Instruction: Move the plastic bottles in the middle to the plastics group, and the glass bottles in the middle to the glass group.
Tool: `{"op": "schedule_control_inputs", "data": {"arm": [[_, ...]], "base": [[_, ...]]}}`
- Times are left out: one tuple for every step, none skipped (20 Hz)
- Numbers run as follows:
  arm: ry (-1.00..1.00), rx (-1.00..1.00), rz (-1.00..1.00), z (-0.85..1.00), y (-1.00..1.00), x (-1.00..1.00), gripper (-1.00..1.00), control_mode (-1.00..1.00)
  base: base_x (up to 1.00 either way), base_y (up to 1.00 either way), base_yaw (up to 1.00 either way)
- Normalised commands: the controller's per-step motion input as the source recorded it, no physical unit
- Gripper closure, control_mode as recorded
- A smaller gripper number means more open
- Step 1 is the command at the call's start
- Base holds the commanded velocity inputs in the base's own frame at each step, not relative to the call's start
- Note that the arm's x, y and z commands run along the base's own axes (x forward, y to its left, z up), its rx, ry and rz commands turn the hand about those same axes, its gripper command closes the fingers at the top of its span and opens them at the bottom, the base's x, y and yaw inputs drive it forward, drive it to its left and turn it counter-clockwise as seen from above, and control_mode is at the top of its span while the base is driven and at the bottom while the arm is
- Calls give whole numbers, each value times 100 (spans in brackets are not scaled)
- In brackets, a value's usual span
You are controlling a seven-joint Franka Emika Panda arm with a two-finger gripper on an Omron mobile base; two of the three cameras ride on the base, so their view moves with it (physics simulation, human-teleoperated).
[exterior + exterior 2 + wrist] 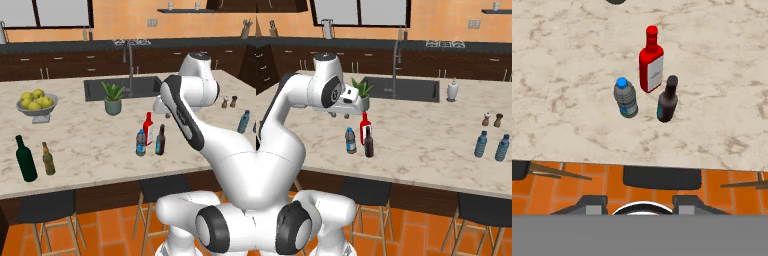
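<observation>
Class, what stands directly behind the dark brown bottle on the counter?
The red bottle stands just behind the dark brown bottle. From the right base camera, the brown bottle covers part of its lower body.

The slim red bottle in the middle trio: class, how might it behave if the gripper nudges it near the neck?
The red bottle stands tall on a narrow base, so it would probably tip. The brown bottle and water bottle stand close by, so it may knock them.
</observation>
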Motion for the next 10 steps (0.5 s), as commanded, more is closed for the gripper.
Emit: {"op": "schedule_control_inputs", "data": {"arm": [[-1,0,0,0,0,-4,-100,-100],[0,0,0,0,0,-6,-100,-100],[0,0,0,-1,0,-8,-100,-100],[0,0,0,-9,0,-18,-100,-100],[16,0,0,-21,2,-4,-100,-100],[10,0,0,-31,22,0,-100,-100],[1,0,-4,-37,33,0,-100,-100],[1,0,-10,-37,36,7,-100,-100],[1,0,-15,-38,44,23,-100,-100],[4,0,-15,-35,44,40,-100,-100]], "base": [[0,0,0],[0,0,0],[0,0,0],[0,0,0],[0,0,0],[0,0,0],[0,0,0],[0,0,0],[0,0,0],[0,0,0]]}}
